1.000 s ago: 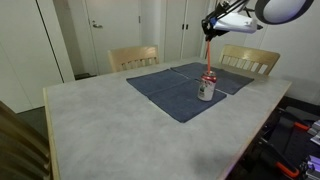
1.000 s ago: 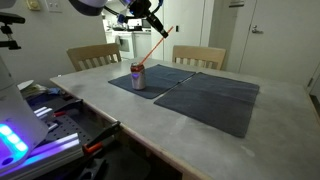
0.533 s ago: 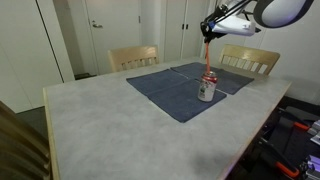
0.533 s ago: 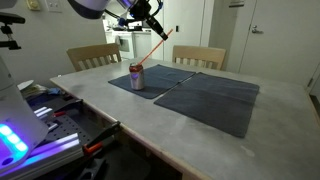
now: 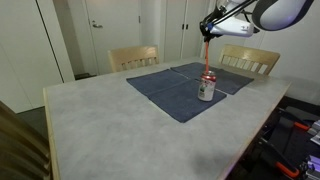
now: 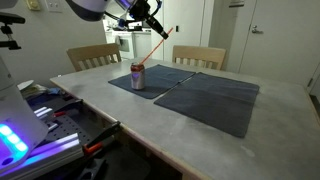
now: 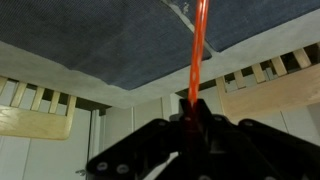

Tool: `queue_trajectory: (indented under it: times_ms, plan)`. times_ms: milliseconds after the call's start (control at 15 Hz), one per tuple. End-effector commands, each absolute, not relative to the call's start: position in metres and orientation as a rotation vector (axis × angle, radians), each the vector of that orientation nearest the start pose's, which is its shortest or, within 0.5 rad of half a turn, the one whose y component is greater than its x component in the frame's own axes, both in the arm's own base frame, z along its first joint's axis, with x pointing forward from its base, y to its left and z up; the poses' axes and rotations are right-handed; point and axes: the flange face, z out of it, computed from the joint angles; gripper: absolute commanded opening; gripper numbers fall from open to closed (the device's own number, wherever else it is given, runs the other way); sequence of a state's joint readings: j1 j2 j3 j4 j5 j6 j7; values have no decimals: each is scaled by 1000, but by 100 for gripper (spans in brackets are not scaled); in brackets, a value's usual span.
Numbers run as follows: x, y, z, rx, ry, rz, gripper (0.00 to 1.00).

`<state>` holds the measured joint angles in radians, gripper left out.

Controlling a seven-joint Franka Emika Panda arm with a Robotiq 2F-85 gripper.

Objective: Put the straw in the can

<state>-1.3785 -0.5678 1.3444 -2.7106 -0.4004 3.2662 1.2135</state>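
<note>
My gripper (image 5: 207, 30) is clamped on the upper end of the straw (image 5: 208, 55). The straw's lower tip meets the top of the can (image 5: 206, 88), which stands on the blue cloth (image 5: 160, 95).

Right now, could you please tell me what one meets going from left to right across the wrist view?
First a pale wooden slatted chair back → long thin red drinking straw → another pale wooden slatted chair back.
</note>
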Motion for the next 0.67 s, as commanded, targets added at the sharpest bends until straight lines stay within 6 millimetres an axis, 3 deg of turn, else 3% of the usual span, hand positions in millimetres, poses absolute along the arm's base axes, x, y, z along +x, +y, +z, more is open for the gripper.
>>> queue_trajectory:
  times_ms: [0,533,600]
  plan:
    - [443,9,324,-2922,1028,-1352,2]
    - [417,30,321,-2977,1093,-1407,2]
    - [426,33,323,-2981,1087,-1442,2]
